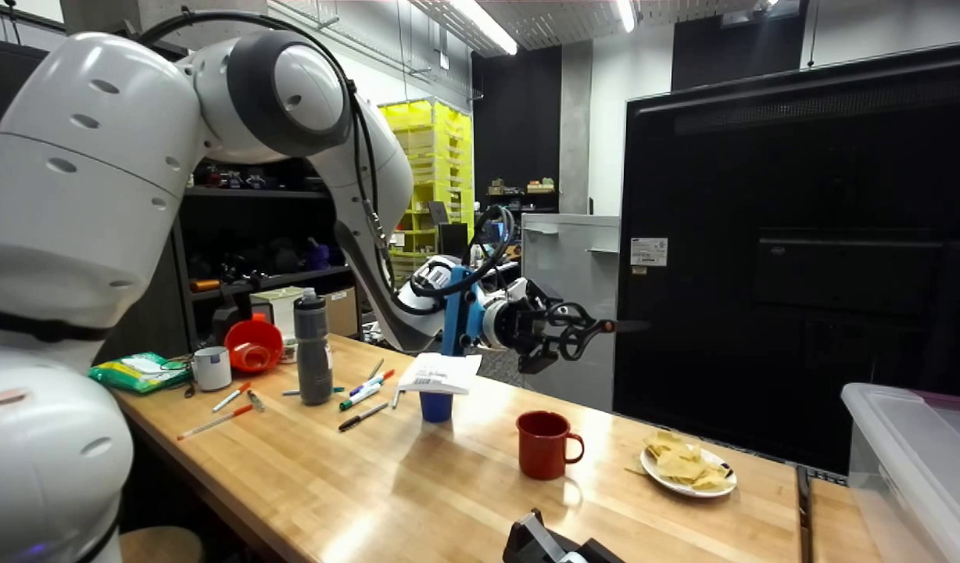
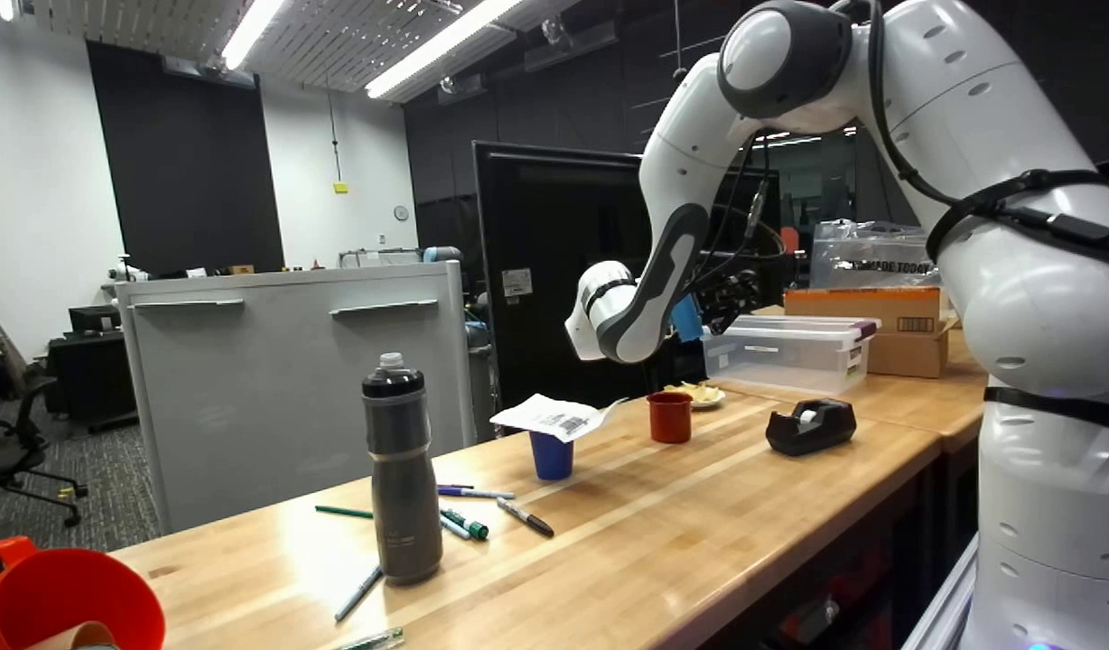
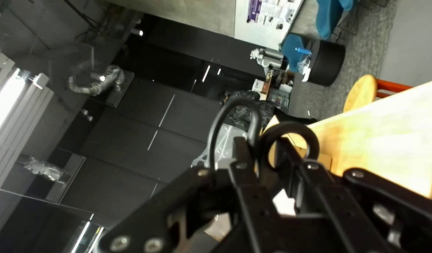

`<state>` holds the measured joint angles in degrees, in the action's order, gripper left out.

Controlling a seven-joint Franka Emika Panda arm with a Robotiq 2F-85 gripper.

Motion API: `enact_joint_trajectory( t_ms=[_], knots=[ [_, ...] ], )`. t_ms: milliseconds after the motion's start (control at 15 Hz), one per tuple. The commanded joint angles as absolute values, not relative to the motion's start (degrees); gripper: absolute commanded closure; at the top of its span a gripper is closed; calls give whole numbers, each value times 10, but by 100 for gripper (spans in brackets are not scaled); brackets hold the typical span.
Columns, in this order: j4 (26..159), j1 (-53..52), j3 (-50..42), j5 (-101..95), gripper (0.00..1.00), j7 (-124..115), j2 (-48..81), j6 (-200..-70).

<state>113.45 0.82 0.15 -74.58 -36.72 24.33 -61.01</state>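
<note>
In an exterior view: gripper clamped on black-handled scissors at the handle loops. Blades point to 3 o'clock, held up off the wooden table. From the gripper: red mug at 6, white plate of tortilla chips between 4 and 5, blue cup with a white barcoded packet across its top at 8.

In an exterior view: gripper too dark to read the grip. Clear plastic bin at 4 from it, black tape dispenser at 5, red mug at 7, gray water bottle at 8.

Wrist view: loops overlap the fingertips; can't tell if tips sit inside them. Table at 3, round-seat stool at 2.
</note>
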Motion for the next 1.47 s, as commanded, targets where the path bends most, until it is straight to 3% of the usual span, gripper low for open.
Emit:
enact_joint_trajectory(
  t_ms=[0, 1400],
  knots=[
    [1118, -2, -7, -777, 94, -359, 267, -560],
    [1116, 4, 0, -844, 94, -352, 295, -524]
  ],
)
